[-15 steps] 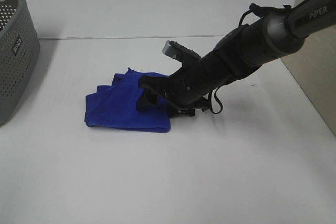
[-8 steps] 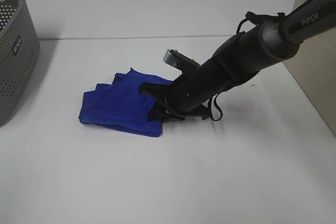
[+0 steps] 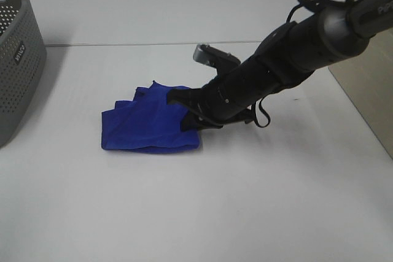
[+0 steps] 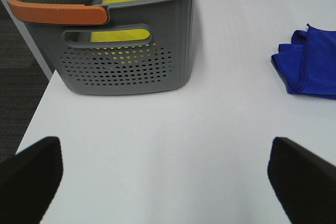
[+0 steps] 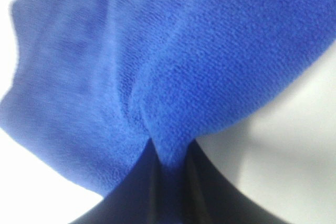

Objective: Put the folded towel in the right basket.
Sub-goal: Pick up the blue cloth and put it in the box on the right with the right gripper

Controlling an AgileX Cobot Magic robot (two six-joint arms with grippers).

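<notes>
Closing over the last second, the right fingers (image 3: 181, 97) have gone from straddling the towel's edge to pinching it, and the folded towel (image 3: 147, 124) has been dragged a little sideways and back.

Those fingers are now clamping the right-hand edge of the cloth. The right wrist view is showing the fabric (image 5: 184, 51) puckering into a deep crease where it is running down between the two dark tips (image 5: 142, 192). The towel is lying on the white desk (image 3: 184, 213), near its middle, and most of it appears to be resting there.

What matters for the coming move is that the bulk of the towel is stretching left from the pinch, with its long axis running roughly left to right. The right basket (image 3: 368, 59) is standing at the far right, back along the arm. Judging from this, the cloth will be trailing behind the fingers on the way across.

Royal blue and fleecy, the bundle is sitting in loose layers with uneven edges, one corner poking up at the back.

Parked well apart beside the grey perforated basket (image 4: 131, 51), the left fingers (image 4: 31, 177) are standing wide and holding nothing.
</notes>
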